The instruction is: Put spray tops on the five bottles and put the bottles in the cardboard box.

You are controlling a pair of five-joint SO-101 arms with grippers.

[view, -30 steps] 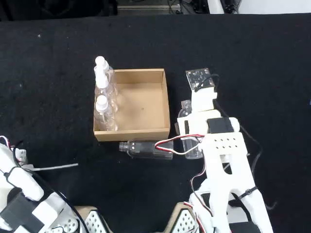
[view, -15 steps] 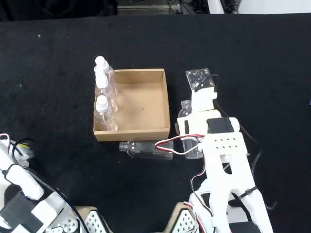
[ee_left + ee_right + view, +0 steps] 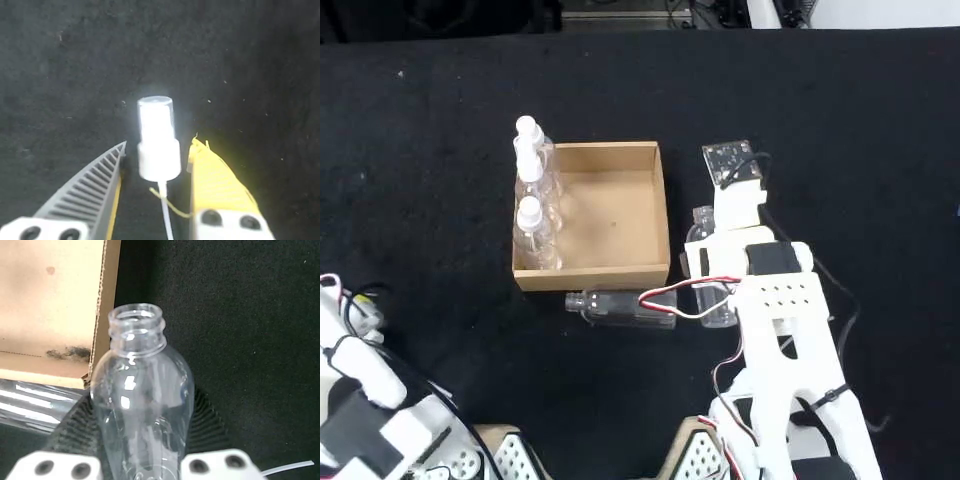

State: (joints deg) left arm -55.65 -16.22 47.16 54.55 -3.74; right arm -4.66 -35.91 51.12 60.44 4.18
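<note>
Cardboard box [image 3: 664, 200]: three capped bottles [image 3: 532, 215] stand along one inner wall. A fourth bottle [image 3: 620, 305] lies on its side on the black cloth [image 3: 860, 120], just in front of the box.
Right gripper [image 3: 140, 412]: clamped round the open clear bottle [image 3: 142, 380], which is tilted well over just outside the box wall.
Left gripper [image 3: 160, 145]: closing on the white spray top [image 3: 157, 132] at its collar, with the dip tube trailing back between the fingers. It sits at the near corner, well apart from the open bottle.
Step in hand: I judge it to be picking up the top for the bare neck.
Method: I would hold the top vertical, thread the tube in first, then seat the collar while the right arm holds firm.
Change: the right arm and its bottle are as they were a second ago. The left arm has shifted, and the thin tube then lying on the cloth is gone.
</note>
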